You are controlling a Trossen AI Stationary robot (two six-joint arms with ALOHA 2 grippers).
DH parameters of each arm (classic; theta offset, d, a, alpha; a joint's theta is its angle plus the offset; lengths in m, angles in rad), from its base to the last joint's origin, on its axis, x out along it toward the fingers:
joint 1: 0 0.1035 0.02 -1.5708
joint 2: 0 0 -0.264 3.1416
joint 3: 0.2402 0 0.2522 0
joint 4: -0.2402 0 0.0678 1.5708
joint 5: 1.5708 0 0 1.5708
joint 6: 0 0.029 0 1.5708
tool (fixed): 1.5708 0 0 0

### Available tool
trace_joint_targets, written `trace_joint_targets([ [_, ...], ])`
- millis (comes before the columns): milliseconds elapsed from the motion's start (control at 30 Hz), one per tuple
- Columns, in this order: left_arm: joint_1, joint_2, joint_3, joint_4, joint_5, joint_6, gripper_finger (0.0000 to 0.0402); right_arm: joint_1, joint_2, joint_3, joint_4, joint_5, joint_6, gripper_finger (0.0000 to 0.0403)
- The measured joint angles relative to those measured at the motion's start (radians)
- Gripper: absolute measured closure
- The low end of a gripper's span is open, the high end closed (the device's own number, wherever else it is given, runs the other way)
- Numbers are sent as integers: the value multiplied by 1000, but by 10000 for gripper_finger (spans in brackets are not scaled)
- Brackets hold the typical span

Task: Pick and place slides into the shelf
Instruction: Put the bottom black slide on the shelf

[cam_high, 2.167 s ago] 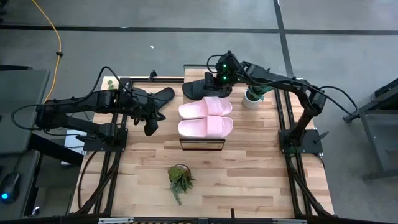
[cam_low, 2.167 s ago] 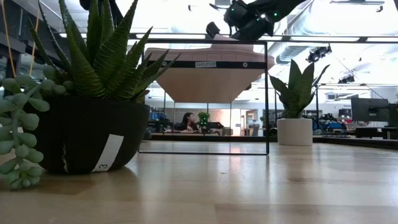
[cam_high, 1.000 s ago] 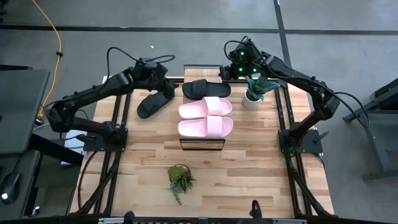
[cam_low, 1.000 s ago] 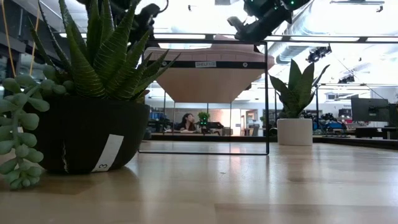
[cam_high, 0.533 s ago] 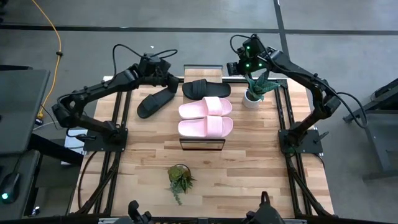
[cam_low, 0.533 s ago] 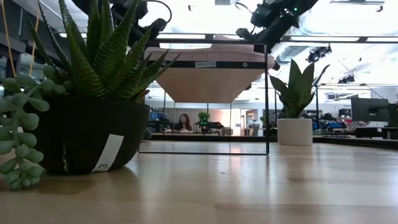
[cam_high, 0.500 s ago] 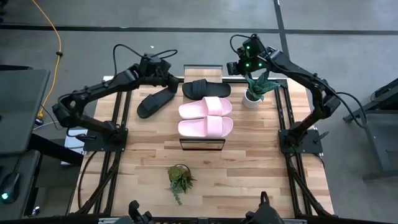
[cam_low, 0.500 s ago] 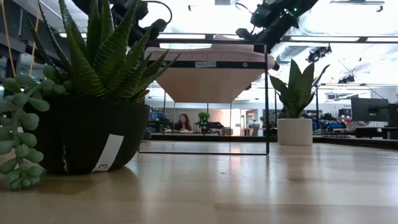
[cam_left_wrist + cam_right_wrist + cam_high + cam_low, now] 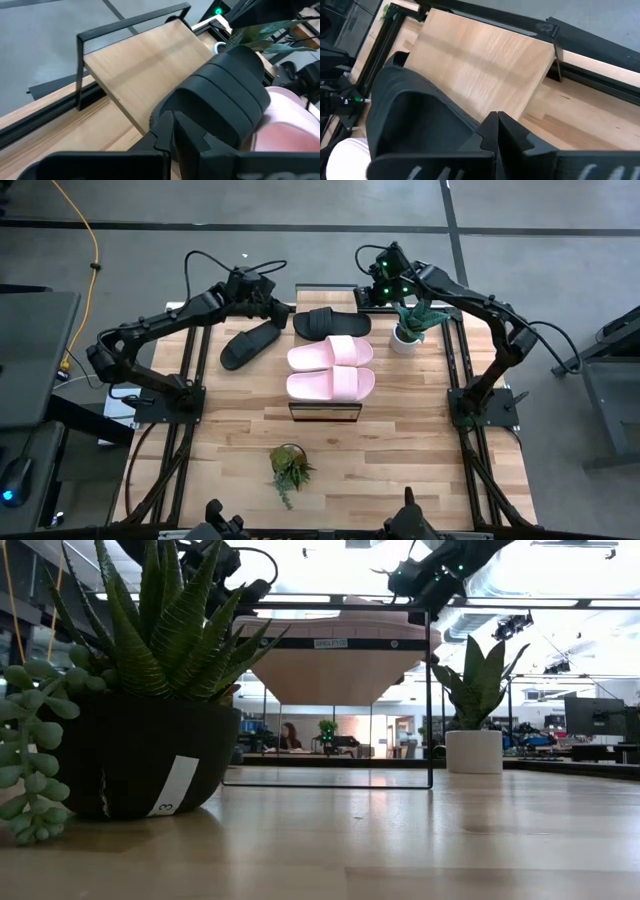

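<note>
The shelf (image 9: 325, 412) runs from the table's far edge toward the middle. One black slide (image 9: 331, 322) and two pink slides (image 9: 330, 352) (image 9: 331, 385) lie across its plank. A second black slide (image 9: 250, 343) lies flat on the table to the shelf's left. My left gripper (image 9: 275, 308) hovers shut at shelf-top height, between the table slide and the shelf's far left corner. My right gripper (image 9: 364, 297) is shut just beyond the shelved black slide's right end. In each wrist view the shut fingertips (image 9: 171, 131) (image 9: 497, 129) stand before that slide (image 9: 235, 95) (image 9: 420, 115).
A leafy plant in a white pot (image 9: 405, 333) stands right of the shelf, under my right arm. A dark-potted plant (image 9: 288, 467) sits near the table's front and fills the low view's left (image 9: 150, 690). Bare plank (image 9: 145, 65) shows beyond the black slide.
My right gripper swung out toward the far right corner, then came back toward the shelf's far end. My left gripper has moved a long way toward the shelf's far left corner. All the slides have stayed where they were.
</note>
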Motion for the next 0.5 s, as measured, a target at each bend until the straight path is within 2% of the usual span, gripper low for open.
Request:
trace_joint_targets([
  [133, 10, 10, 0, 2, -19, 16, 396, -6, 0, 0, -1, 1, 0, 403],
  [333, 29, 28, 0, 21, 34, 23, 396, -4, 27, 0, -22, -6, 0, 403],
  [500, 46, 27, 0, 34, 32, 34, 396, 2, 39, 0, -17, 7, -2, 403],
])
